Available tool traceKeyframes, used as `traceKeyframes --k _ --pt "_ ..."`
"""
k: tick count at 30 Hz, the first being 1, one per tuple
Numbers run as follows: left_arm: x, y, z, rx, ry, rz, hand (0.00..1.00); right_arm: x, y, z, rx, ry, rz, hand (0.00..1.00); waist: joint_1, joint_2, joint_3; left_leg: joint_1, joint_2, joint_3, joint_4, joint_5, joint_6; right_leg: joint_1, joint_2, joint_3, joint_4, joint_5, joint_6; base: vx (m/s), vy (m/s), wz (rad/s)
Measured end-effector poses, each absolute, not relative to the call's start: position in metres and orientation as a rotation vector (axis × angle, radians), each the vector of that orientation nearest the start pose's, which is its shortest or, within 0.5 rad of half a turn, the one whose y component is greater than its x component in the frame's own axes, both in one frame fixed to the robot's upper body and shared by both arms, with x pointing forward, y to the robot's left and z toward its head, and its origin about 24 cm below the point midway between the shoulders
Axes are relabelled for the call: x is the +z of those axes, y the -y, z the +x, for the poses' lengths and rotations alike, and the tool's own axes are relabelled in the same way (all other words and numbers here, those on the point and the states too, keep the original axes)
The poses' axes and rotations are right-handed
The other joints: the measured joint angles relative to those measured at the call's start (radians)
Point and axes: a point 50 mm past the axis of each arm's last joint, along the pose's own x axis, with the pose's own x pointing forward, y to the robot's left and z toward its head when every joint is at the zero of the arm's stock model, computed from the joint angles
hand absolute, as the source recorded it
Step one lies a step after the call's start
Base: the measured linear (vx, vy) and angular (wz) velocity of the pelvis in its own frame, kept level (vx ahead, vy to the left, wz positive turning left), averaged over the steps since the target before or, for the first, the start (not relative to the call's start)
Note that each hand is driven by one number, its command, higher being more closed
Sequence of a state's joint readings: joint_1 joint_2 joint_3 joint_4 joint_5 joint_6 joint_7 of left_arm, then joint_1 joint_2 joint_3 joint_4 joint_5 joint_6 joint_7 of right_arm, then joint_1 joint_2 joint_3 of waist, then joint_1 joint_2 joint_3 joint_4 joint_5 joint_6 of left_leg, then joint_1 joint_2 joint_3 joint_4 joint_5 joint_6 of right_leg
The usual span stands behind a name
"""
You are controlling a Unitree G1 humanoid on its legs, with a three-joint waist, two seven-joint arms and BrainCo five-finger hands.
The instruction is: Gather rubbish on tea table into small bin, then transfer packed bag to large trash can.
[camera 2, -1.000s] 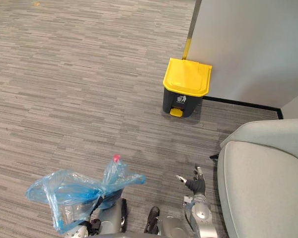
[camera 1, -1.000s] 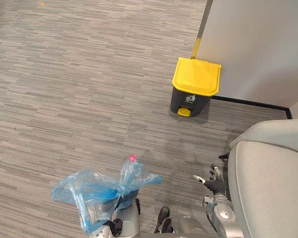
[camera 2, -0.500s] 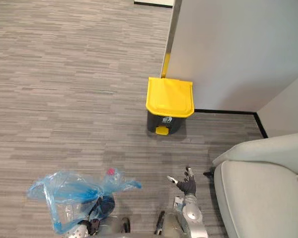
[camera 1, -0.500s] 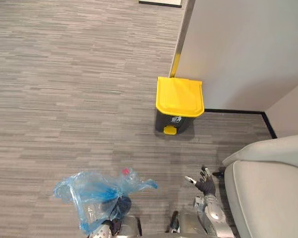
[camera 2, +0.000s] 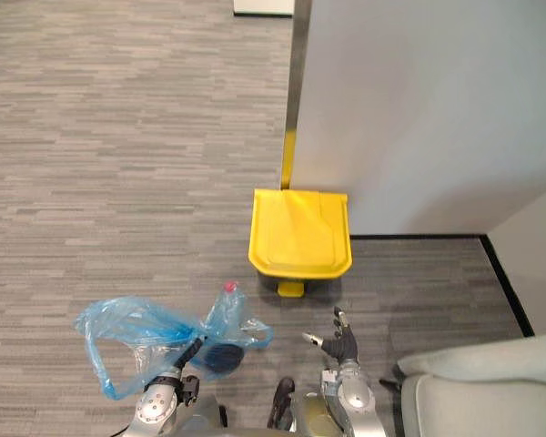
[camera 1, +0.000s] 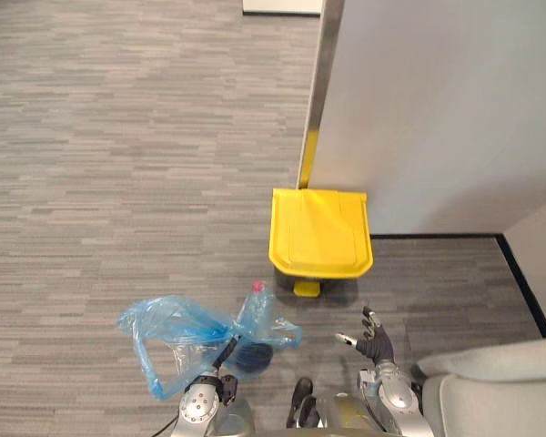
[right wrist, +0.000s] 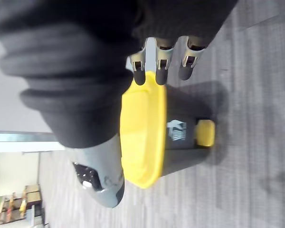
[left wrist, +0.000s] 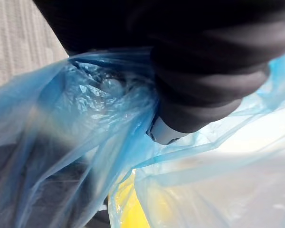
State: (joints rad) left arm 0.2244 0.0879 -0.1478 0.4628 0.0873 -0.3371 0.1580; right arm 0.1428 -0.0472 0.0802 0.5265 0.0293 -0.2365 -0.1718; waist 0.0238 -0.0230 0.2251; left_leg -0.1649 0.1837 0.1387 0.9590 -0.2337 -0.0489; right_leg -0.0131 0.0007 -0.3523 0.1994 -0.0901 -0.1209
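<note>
Blue bag [camera 1: 187, 332] gripped in left hand [left wrist: 213, 80]; right hand [camera 1: 375, 344] spread, empty, likely free for yellow bin [camera 1: 320, 232] lid.

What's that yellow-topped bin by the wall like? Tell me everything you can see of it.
The trash can has a dark grey, plastic-looking body, a bright yellow lid that is shut, and a small yellow foot pedal low at the front, below a white symbol. It stands upright on the grey carpet, its back right by a pale wall, beside a metal edge strip. Nothing but the floor touches it.
</note>
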Motion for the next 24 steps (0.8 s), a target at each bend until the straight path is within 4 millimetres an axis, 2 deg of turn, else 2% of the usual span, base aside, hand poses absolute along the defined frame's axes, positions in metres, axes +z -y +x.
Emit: traceKeyframes --k 1,3,5,6,7,8,9,10,11,12,18,20,21,22,23,24 --pt "-0.074 -0.155 0.166 0.018 -0.335 0.18 1.0 -0.081 0.162 0.182 -0.147 -0.425 -0.058 0.0 0.004 0.003 0.001 -0.023 0.003 0.003 -0.032 -0.012 0.005 0.012 0.0 0.002 -0.011 0.0 0.001 0.3 0.024 -0.31" --pt "-0.075 -0.154 0.166 0.015 -0.342 0.178 1.0 -0.083 0.167 0.18 -0.169 -0.439 -0.057 0.0 0.019 0.006 0.003 -0.072 0.003 0.0 -0.214 -0.018 0.012 0.041 -0.005 0.022 -0.028 -0.015 0.03 0.24 0.076 -0.3" --pt "-0.079 -0.152 0.165 0.006 -0.358 0.178 1.0 -0.087 0.17 0.175 -0.185 -0.462 -0.054 0.0 0.016 0.016 0.005 -0.082 -0.016 -0.035 -0.437 0.004 -0.006 0.073 -0.012 0.032 -0.024 -0.044 0.076 0.24 0.174 -0.18" --pt "-0.082 -0.149 0.162 0.0 -0.373 0.171 1.0 -0.09 0.178 0.169 -0.192 -0.483 -0.079 0.0 0.018 0.047 -0.004 -0.062 -0.021 -0.081 -0.591 0.134 -0.047 0.076 0.008 0.054 -0.015 -0.068 0.108 0.24 0.26 -0.36" --pt "-0.087 -0.151 0.159 -0.002 -0.404 0.181 1.0 -0.099 0.177 0.164 -0.189 -0.534 -0.08 0.0 0.02 0.035 -0.004 -0.042 -0.034 -0.072 -0.599 0.153 -0.017 0.077 -0.005 0.091 0.013 -0.091 0.131 0.18 0.207 -0.42" --pt "-0.088 -0.153 0.158 -0.002 -0.411 0.189 1.0 -0.099 0.175 0.163 -0.188 -0.538 -0.073 0.0 0.02 0.03 -0.006 -0.027 -0.049 -0.062 -0.62 0.147 -0.006 0.076 -0.02 0.101 0.015 -0.098 0.141 0.22 0.208 -0.4" --pt "-0.091 -0.158 0.155 0.0 -0.429 0.205 1.0 -0.101 0.172 0.16 -0.189 -0.544 -0.06 0.0 0.018 -0.001 -0.023 0.002 -0.071 -0.035 -0.657 0.152 0.003 0.075 -0.053 0.116 0.025 -0.109 0.159 0.16 0.098 -0.24" --pt "-0.091 -0.16 0.154 0.0 -0.433 0.211 1.0 -0.101 0.17 0.158 -0.189 -0.549 -0.054 0.0 0.018 -0.01 -0.028 0.02 -0.087 -0.019 -0.676 0.152 0.009 0.076 -0.071 0.128 0.029 -0.114 0.167 0.19 0.129 -0.35" --pt "-0.091 -0.162 0.153 0.004 -0.436 0.216 1.0 -0.102 0.168 0.157 -0.187 -0.553 -0.05 0.0 0.022 -0.008 -0.028 0.048 -0.107 0.006 -0.705 0.15 0.019 0.076 -0.093 0.152 0.035 -0.122 0.179 0.17 0.137 -0.46" --pt "-0.093 -0.164 0.151 0.009 -0.445 0.22 1.0 -0.101 0.167 0.16 -0.18 -0.544 -0.05 0.0 0.021 -0.019 -0.035 0.082 -0.125 0.035 -0.739 0.15 0.028 0.076 -0.111 0.188 0.042 -0.125 0.184 0.22 0.177 -0.67" --pt "-0.094 -0.175 0.147 0.029 -0.463 0.242 1.0 -0.101 0.165 0.167 -0.164 -0.54 -0.058 0.0 0.017 -0.013 -0.038 0.17 -0.15 0.123 -0.812 0.149 0.047 0.077 -0.136 0.27 0.053 -0.125 0.188 0.12 0.068 -0.4" --pt "-0.095 -0.177 0.146 0.032 -0.465 0.246 1.0 -0.101 0.164 0.17 -0.156 -0.541 -0.063 0.0 0.016 -0.013 -0.038 0.197 -0.147 0.127 -0.835 0.149 0.047 0.073 -0.131 0.273 0.084 -0.125 0.188 0.07 -0.007 -0.22" --pt "-0.095 -0.177 0.146 0.038 -0.469 0.243 1.0 -0.104 0.163 0.169 -0.144 -0.558 -0.073 0.0 0.008 -0.008 -0.037 0.222 -0.126 0.131 -0.858 0.149 0.047 0.025 -0.114 0.273 0.193 -0.12 0.183 0.06 -0.036 -0.25" --pt "-0.095 -0.177 0.147 0.044 -0.468 0.236 1.0 -0.104 0.162 0.172 -0.129 -0.555 -0.081 0.0 0.008 0.005 -0.03 0.226 -0.107 0.133 -0.858 0.149 0.047 -0.012 -0.106 0.272 0.25 -0.132 0.174 0.04 -0.063 -0.21" --pt "-0.096 -0.176 0.147 0.051 -0.471 0.226 1.0 -0.103 0.16 0.174 -0.116 -0.549 -0.085 0.0 0.002 0.019 -0.022 0.235 -0.086 0.131 -0.859 0.15 0.045 -0.032 -0.089 0.268 0.228 -0.165 0.158 0.01 -0.06 -0.04" --pt "-0.099 -0.182 0.145 0.062 -0.489 0.238 1.0 -0.104 0.156 0.172 -0.11 -0.551 -0.076 0.0 -0.007 -0.007 -0.032 0.238 -0.1 0.125 -0.853 0.151 0.041 -0.047 -0.081 0.267 0.118 -0.103 0.151 0.04 -0.056 0.18"
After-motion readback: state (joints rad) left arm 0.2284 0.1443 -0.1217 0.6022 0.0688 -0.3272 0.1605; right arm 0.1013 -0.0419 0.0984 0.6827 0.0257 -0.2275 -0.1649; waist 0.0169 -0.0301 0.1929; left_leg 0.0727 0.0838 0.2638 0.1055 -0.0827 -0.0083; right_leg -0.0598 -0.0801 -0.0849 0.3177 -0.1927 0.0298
